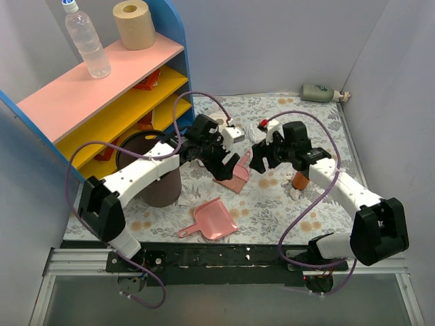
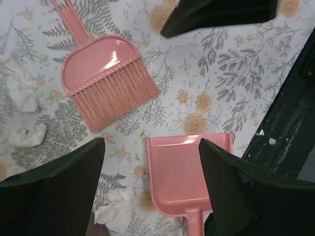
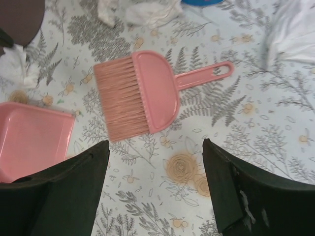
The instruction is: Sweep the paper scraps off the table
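The left gripper (image 2: 150, 147) hangs over the table (image 1: 262, 204) with its jaws spread wide and nothing between them; the right gripper (image 3: 156, 146) sits at its 3 o'clock in the top view, likewise wide apart and empty; both hover above a pink brush (image 1: 239, 175) that lies flat near the middle of the cloth. A pink dustpan (image 1: 214, 219) rests at 7 o'clock from the brush, apart from it, with its handle pointing toward 8 o'clock. The paper scraps (image 2: 22, 89) lie loose on the cloth. In the left wrist view one crumpled bit sits at 9 o'clock from the brush, a smaller one (image 2: 29, 135) at 8 o'clock, and a third (image 2: 115, 209) just beside the dustpan at its 9 o'clock; none touches the brush. In the right wrist view more white paper (image 3: 142, 10) lies at 12 o'clock from the brush, and another bit (image 3: 15, 64) at 9 o'clock, close to a dark rim. A brown bin (image 1: 153, 180) stands at the table's 9 o'clock, beside the shelf (image 1: 102, 95).
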You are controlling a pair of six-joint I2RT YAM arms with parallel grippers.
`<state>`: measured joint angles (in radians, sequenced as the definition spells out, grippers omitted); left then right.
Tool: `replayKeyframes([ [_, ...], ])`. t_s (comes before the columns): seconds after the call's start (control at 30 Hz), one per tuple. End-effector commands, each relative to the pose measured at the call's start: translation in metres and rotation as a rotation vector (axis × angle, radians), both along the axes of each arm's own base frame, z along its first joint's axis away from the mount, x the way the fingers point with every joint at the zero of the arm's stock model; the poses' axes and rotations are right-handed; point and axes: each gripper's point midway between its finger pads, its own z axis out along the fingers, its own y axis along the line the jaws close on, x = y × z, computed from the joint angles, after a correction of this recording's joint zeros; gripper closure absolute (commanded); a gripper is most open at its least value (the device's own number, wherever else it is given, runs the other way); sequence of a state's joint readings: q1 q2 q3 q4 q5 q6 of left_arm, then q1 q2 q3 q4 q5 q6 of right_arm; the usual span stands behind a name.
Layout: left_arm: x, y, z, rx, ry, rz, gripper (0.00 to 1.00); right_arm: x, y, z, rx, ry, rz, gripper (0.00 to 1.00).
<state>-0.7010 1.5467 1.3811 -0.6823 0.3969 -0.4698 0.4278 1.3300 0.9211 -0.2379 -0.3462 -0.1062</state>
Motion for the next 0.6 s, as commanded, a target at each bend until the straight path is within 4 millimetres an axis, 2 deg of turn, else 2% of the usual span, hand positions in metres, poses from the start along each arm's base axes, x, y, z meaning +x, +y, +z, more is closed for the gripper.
replayKeyframes([
  [0.0,0.013,0.005,-0.046,0.169,0.076,0.089,0.27,0.027,-0.008,0.07,0.048,-0.201,0.01,0.24],
  [0.07,0.021,0.002,-0.061,0.2,0.097,0.117,0.31,0.03,-0.008,0.086,0.042,-0.276,0.03,0.28],
  [0.17,0.037,0.0,-0.078,0.233,0.085,0.158,0.32,0.041,-0.011,0.109,0.055,-0.341,0.011,0.29],
  [0.2,0.039,-0.001,-0.083,0.241,0.091,0.162,0.32,0.045,-0.012,0.123,0.063,-0.37,0.006,0.29],
  [0.27,0.044,-0.003,-0.093,0.258,0.111,0.173,0.33,0.055,-0.022,0.134,0.042,-0.396,-0.05,0.31],
  [0.3,0.048,-0.005,-0.101,0.268,0.129,0.187,0.34,0.058,-0.025,0.14,0.043,-0.404,-0.067,0.31],
  [0.33,0.052,-0.004,-0.108,0.287,0.134,0.208,0.35,0.06,-0.026,0.154,0.056,-0.426,-0.07,0.31],
  [0.4,0.058,-0.001,-0.116,0.297,0.149,0.236,0.35,0.061,-0.032,0.163,0.049,-0.426,-0.08,0.29],
  [0.43,0.06,-0.001,-0.125,0.309,0.166,0.247,0.35,0.062,-0.033,0.174,0.053,-0.445,-0.081,0.29],
  [0.57,0.067,0.007,-0.144,0.35,0.206,0.263,0.38,0.055,-0.034,0.17,0.05,-0.434,-0.068,0.28],
])
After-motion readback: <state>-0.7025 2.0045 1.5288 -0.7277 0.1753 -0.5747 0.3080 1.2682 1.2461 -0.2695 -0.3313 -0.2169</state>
